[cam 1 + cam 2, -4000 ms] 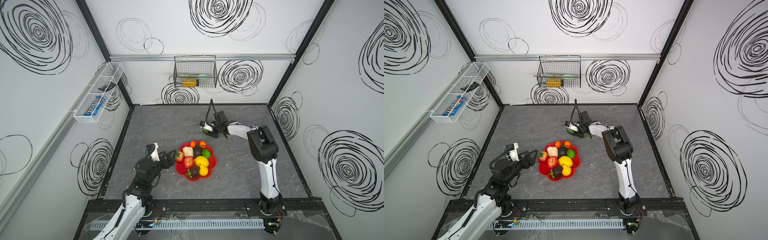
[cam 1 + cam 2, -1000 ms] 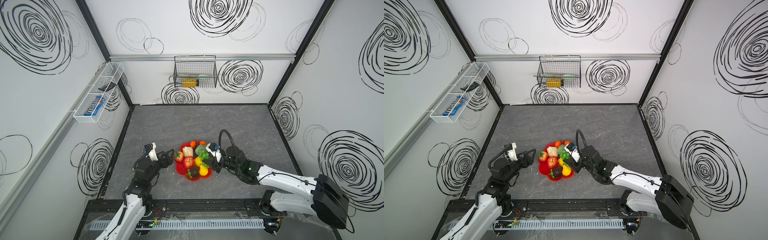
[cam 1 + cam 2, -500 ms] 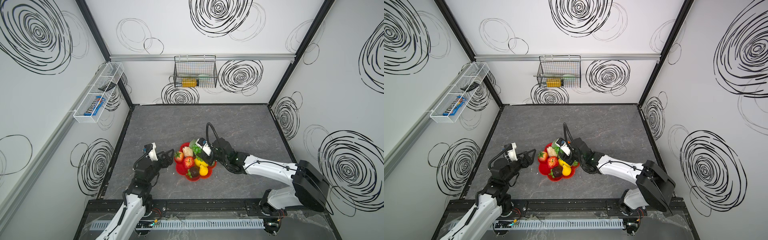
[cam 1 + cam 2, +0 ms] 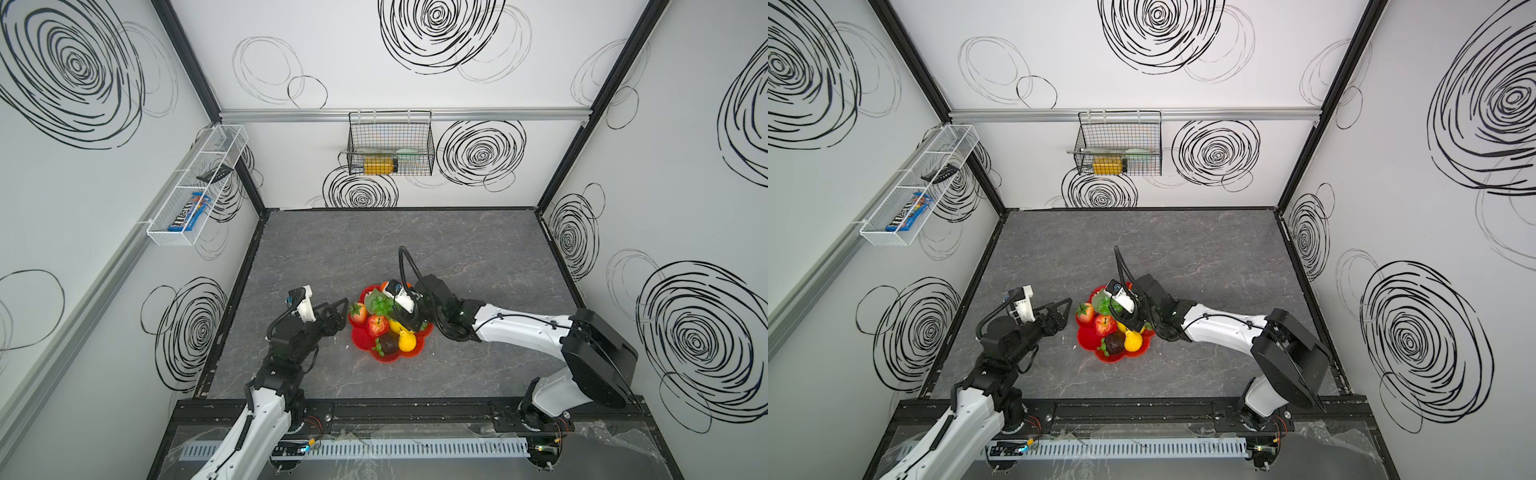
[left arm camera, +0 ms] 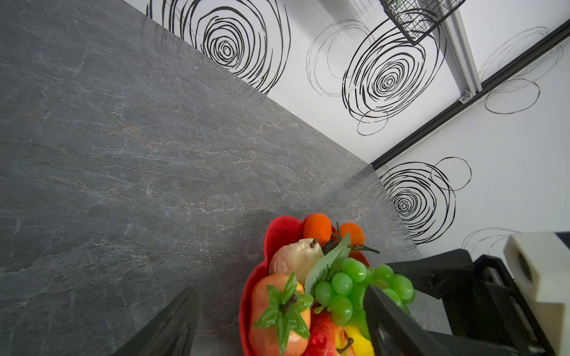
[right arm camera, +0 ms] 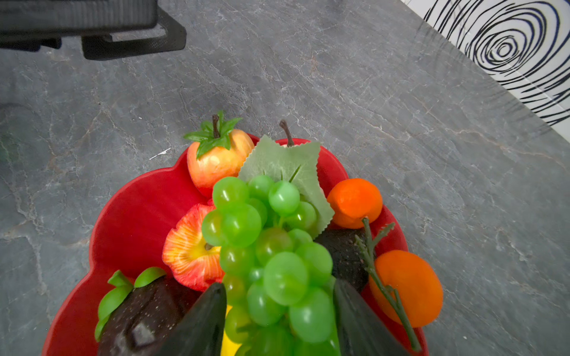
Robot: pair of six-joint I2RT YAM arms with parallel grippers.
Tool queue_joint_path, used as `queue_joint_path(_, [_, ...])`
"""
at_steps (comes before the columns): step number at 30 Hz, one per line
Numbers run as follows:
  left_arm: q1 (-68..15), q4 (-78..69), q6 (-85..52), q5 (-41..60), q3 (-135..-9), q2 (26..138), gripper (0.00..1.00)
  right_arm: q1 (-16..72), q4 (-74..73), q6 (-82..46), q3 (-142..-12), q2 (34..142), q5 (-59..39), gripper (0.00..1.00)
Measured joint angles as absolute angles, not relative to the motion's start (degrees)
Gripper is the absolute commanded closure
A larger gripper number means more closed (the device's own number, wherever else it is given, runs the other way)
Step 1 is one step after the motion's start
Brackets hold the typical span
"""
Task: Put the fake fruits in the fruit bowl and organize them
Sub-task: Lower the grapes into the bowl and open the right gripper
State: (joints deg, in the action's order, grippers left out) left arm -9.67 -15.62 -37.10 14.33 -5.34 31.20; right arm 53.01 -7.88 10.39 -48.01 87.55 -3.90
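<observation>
Swung farther across the fruit bowl (image 6: pixel 132 215), flanking green grapes (image 6: pixel 277 271) with right fingers (image 6: pixel 200 326) — gripped or released, cannot tell. Kept left fingers (image 5: pixel 388 323) spread beside it.

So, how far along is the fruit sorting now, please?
Nearly finished. Done: the red apple, pear, oranges and avocado lie in the fruit bowl. In hand: the green grapes sit on the pile between the fingers of the right gripper; gripped or released, I cannot tell. Remaining: withdraw; no fruit shows outside the bowl. The left gripper hovers open beside it.
</observation>
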Motion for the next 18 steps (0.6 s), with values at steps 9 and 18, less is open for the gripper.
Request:
queue_joint_path(9, [-9.67, -15.62, -37.10, 14.33, -5.34, 31.20, 0.13, 53.08, -7.35, 9.96, -48.05, 87.31, -2.00, 0.33])
queue_joint_path(18, [-9.69, -14.70, -37.91, 10.70, -6.04, 28.69, 0.13, 53.06, -7.25, 8.25, -43.55, 70.39, 0.27, 0.10])
